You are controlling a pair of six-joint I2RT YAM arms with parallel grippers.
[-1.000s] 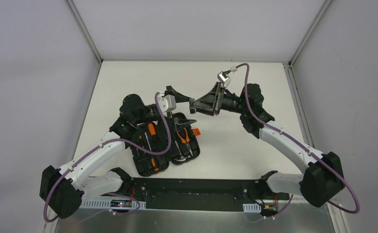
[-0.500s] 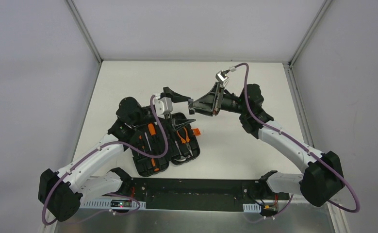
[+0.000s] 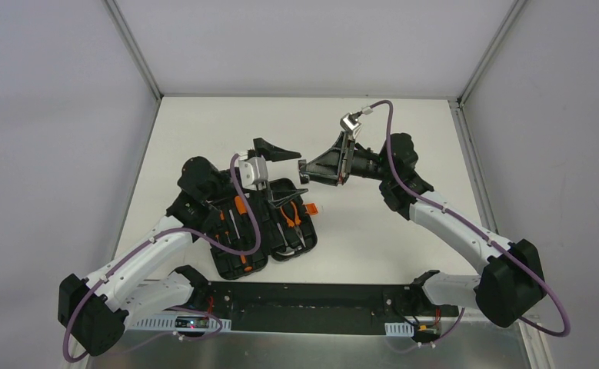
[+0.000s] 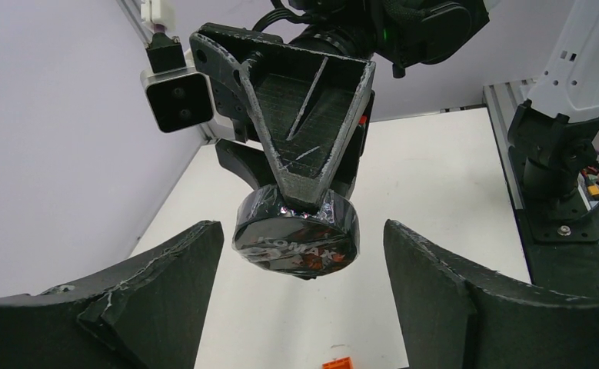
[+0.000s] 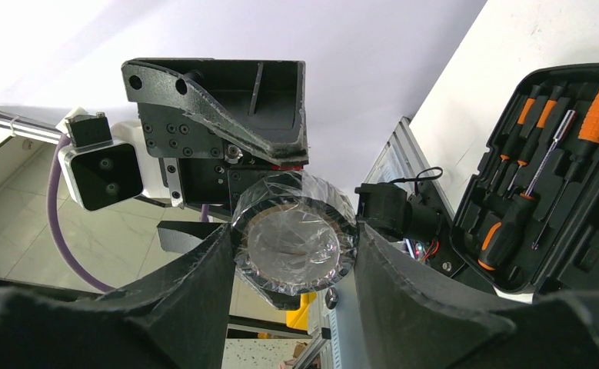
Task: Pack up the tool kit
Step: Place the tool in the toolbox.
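The tool kit case [image 3: 238, 257] lies open on the white table [image 3: 373, 231]. Orange-handled screwdrivers [image 3: 239, 206] and pliers [image 3: 290, 215] sit in its slots, and the case [image 5: 580, 192] also shows in the right wrist view. My right gripper [image 3: 305, 170] hangs above the table beyond the case, shut on a film-wrapped roll of black tape [image 5: 294, 240]. Both its fingers press the roll's sides. My left gripper [image 3: 301, 172] faces it, open. The tape roll [image 4: 296, 234] hangs level with the left fingertips [image 4: 204, 238], clear of both.
An orange latch [image 3: 312, 207] sticks out from the case's right edge. A black base plate [image 3: 311, 296] runs along the near edge between the arm bases. Metal frame rails [image 3: 473, 161] and grey walls border the table.
My left arm has drawn back a little to the left, away from the right gripper. The right gripper still holds the tape roll in the same place.
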